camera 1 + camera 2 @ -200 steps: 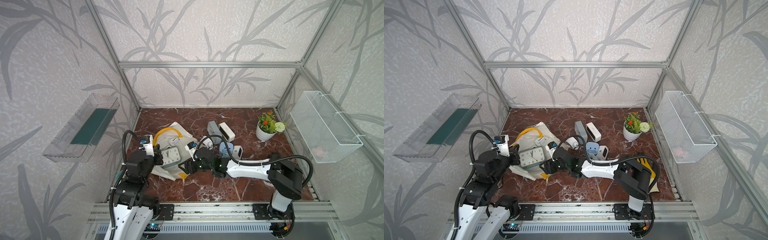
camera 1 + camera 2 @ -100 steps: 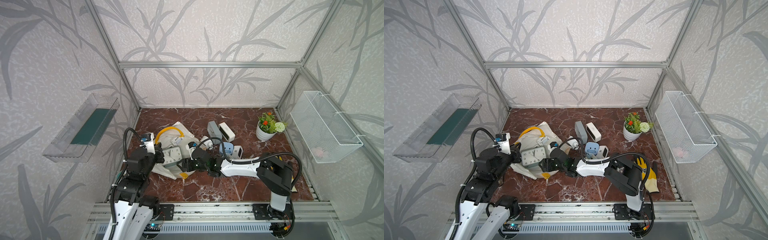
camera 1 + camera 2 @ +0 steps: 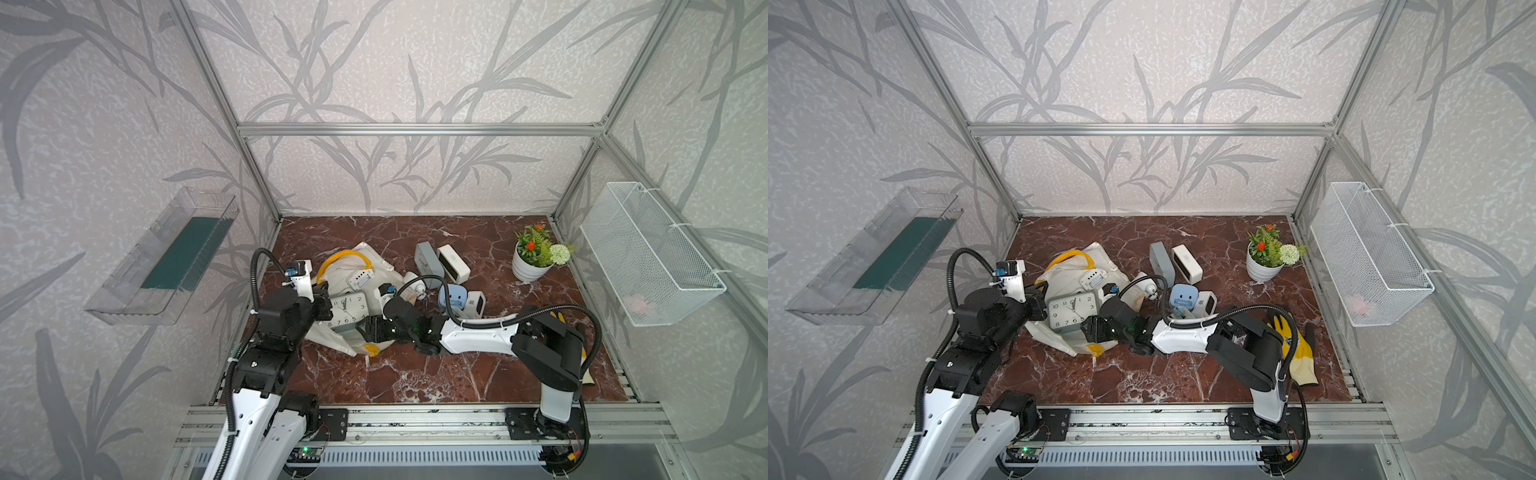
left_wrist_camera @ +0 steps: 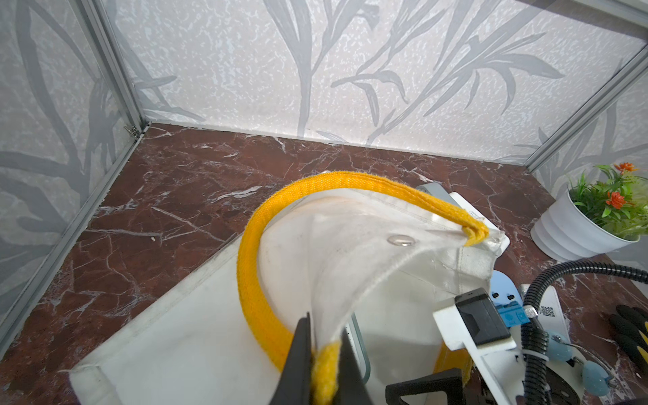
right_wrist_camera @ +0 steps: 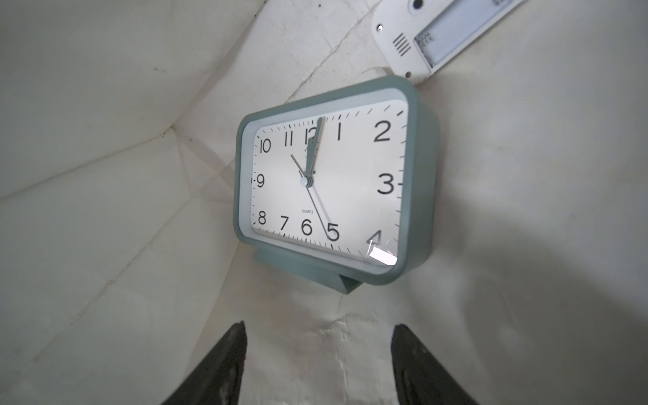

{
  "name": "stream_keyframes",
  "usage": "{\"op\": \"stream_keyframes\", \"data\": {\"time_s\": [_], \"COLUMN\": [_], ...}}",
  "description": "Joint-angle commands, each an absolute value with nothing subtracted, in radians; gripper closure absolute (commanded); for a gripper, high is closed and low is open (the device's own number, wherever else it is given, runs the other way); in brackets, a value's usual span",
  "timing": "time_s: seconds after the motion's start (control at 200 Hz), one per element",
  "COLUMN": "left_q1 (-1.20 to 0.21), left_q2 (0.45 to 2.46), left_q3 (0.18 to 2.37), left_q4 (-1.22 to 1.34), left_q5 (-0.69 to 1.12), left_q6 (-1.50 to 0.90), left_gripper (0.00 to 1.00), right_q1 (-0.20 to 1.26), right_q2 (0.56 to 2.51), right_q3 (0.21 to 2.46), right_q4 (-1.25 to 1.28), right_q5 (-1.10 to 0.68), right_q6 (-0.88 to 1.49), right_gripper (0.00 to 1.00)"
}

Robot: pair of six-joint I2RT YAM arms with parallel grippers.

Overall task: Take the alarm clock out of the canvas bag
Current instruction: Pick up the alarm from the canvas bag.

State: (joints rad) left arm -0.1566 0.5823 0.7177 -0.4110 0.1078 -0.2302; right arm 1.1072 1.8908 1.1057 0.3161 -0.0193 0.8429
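around alarm clock [image 5: 329,182], canvas bag [image 5: 105,228] walls spread wide.

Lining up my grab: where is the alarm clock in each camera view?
Top view: alarm clock left of centre, in the bag's mouth.
Top view: clock in the same spot.
Left wrist: probably only a thin edge.
Right wrist: centre, face showing.
Shared landmark: the cream bag around it.

Bench: your red-brown marbled top [image 3: 415,374], white-veined.
Left of middle: you see the canvas bag [image 3: 374,257] slumped on its side.
Back middle: a grey boxy clock [image 3: 428,259] just beside a white digital clock [image 3: 454,262].
Centre: a blue clock [image 3: 453,297] next to a small white cube clock [image 3: 476,303].
Back right: your potted plant [image 3: 532,266], upright.
Front right: a yellow-and-black glove [image 3: 1298,353], lying flat.
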Motion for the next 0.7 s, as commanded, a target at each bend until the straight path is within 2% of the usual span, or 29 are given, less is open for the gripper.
{"op": "stream_keyframes", "data": {"time_s": [0.0,0.39,0.695], "left_q1": [-0.156,-0.157,-0.157], "left_q2": [0.573,0.567,0.563], "left_q3": [0.753,0.742,0.741], "left_q4": [-0.321,-0.282,-0.290], "left_q5": [0.154,0.257,0.253], "left_q6": [-0.253,-0.265,-0.261], "left_gripper": [1.00,1.00,1.00], "right_q1": [1.112,1.030,1.030], "right_q2": [1.917,1.969,1.945], "right_q3": [1.166,1.196,1.161], "right_q4": [0.284,0.307,0.335], "right_q5": [-0.008,0.066,0.085], "right_q6": [0.776,0.773,0.790], "right_gripper": [0.34,0.20,0.20]}}
